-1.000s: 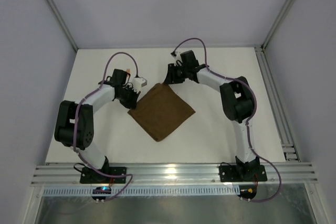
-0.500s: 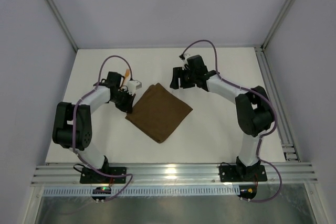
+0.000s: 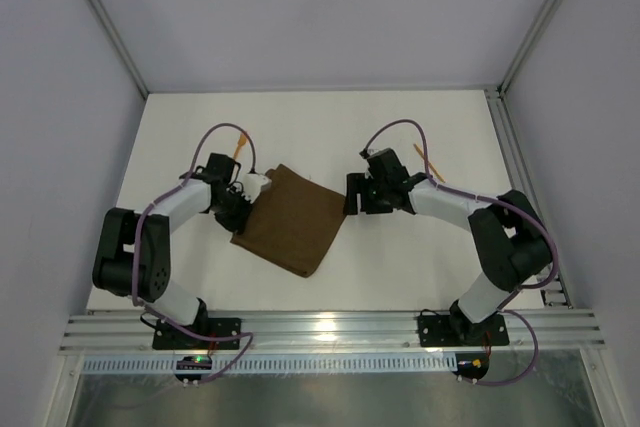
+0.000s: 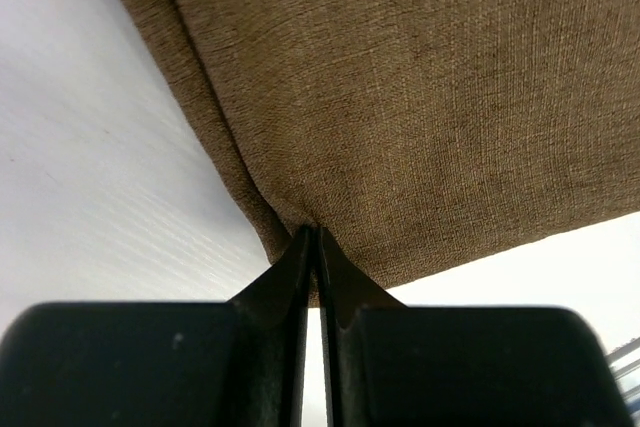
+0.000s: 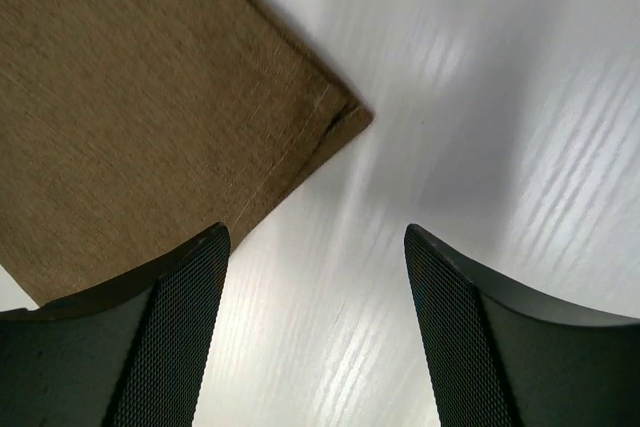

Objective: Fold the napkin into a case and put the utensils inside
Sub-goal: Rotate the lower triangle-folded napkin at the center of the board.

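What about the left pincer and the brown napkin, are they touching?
Touching. The left wrist view shows the left pincer shut, its tips pinching the folded edge of the napkin.

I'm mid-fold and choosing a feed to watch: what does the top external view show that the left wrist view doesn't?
Only top external: the whole outline of the napkin, an orange utensil by the left arm, a second utensil by the right arm, and the right gripper open beside the cloth's right corner. Only left wrist: the left gripper pinched shut on the napkin's layered edge. Both: the brown napkin lying on the white table.
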Available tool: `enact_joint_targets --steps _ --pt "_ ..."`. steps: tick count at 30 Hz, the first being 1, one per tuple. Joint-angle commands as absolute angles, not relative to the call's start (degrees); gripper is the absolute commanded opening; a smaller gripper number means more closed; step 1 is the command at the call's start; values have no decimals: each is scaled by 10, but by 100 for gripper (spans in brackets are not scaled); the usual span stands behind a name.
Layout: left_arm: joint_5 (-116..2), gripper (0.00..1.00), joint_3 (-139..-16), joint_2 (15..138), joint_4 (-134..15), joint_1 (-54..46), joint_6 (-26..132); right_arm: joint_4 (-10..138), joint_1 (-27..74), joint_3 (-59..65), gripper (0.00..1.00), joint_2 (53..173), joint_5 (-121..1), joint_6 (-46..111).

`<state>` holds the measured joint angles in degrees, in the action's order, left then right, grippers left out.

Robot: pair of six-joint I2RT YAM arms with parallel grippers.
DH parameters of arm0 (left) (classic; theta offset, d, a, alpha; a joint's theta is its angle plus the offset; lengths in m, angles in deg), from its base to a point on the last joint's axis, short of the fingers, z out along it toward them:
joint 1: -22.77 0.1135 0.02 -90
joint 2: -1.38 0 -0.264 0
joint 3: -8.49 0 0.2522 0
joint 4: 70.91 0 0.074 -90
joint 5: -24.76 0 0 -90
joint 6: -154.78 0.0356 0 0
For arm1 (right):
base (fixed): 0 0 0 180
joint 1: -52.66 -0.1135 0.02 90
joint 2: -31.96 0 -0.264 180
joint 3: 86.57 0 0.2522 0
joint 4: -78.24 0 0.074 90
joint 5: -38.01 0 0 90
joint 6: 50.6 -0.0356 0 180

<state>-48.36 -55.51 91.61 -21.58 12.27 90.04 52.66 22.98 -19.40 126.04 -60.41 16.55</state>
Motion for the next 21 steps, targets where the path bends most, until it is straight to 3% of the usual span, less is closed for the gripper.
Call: enact_joint_targets --steps 1,8,10,11,14,17,21 --pt "-526 7 -527 899 -180 87 926 570 208 -218 75 1246 -597 127" --pt "-514 9 -513 876 -130 74 935 621 207 -212 69 1313 -625 85" --pt "-485 13 -509 869 -113 73 942 618 209 -182 61 1334 -617 85" --pt "-467 15 -509 864 -86 72 958 617 212 -172 51 1343 -614 84" --pt "-389 38 -511 830 -18 64 1004 612 229 -116 29 1379 -617 92" --pt "-339 45 -534 776 30 60 1035 586 250 -23 15 1425 -624 112" --pt "-342 49 -575 720 19 69 993 553 263 99 16 1496 -660 158"
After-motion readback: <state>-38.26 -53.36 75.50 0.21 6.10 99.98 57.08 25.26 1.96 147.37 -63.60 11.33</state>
